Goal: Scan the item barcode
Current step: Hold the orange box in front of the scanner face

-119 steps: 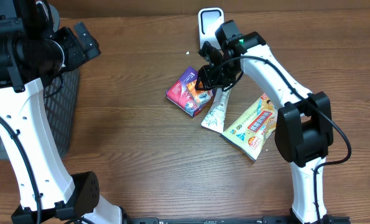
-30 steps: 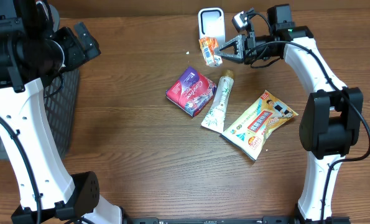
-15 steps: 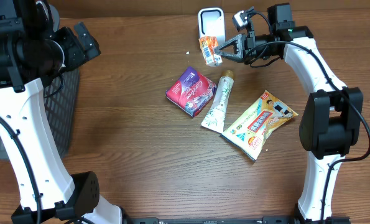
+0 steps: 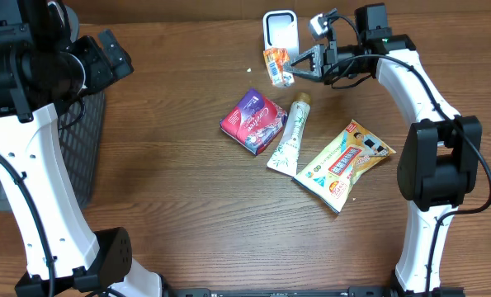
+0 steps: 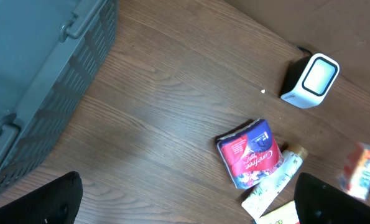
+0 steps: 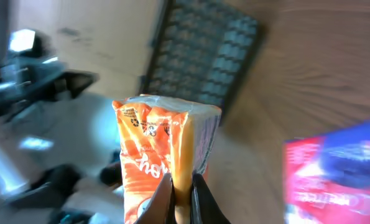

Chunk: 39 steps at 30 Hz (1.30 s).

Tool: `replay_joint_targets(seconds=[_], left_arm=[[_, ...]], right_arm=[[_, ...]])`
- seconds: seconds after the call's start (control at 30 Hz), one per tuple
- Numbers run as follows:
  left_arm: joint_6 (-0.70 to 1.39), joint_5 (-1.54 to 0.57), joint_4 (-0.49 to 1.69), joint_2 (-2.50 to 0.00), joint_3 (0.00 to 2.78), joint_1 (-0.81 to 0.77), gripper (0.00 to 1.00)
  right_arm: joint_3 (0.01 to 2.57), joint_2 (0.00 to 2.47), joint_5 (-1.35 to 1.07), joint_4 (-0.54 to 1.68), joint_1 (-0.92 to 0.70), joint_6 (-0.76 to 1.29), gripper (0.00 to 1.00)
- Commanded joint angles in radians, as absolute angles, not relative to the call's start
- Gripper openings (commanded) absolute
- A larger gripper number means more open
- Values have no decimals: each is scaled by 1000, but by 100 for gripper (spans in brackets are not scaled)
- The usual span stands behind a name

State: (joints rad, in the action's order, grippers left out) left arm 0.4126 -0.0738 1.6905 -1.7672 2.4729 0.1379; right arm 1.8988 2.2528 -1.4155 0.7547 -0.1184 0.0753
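Here orange packet [image 4: 276, 66] pinched in right claw [image 4: 292, 73] tips, just beside scanner [image 4: 280, 31]

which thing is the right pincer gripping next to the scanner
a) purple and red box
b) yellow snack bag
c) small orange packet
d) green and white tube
c: the right pincer is shut on the small orange packet, held beside the white scanner.

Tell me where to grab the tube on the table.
Take the tube from above near its cap end, closing across its narrow width. It lies flat, and there it looks slimmest and clear of the red pack and yellow bag.
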Motion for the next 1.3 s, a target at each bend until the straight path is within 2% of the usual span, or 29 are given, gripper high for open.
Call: replay_joint_targets(seconds=[0.0, 0.23, 0.4, 0.6, 0.77, 0.97, 1.27], left_arm=[[416, -68, 1689, -1767, 2470, 137, 100], [416, -68, 1689, -1767, 2470, 137, 100], [416, -68, 1689, -1767, 2470, 137, 100], [416, -68, 1689, -1767, 2470, 137, 100], [416, -68, 1689, -1767, 2470, 137, 100], [416, -68, 1689, -1767, 2470, 137, 100], [416, -68, 1689, -1767, 2470, 137, 100]], right_arm=[[1927, 2252, -1076, 740, -119, 177, 4], [1968, 2246, -671, 734, -124, 196, 4], [1999, 2246, -257, 662, -162, 177, 4], [1999, 2247, 85, 499, -252, -26, 4], [1998, 2262, 329, 368, -341, -300, 4], [1998, 2323, 465, 289, -408, -654, 4], [1998, 2366, 496, 217, -420, -926, 4]])
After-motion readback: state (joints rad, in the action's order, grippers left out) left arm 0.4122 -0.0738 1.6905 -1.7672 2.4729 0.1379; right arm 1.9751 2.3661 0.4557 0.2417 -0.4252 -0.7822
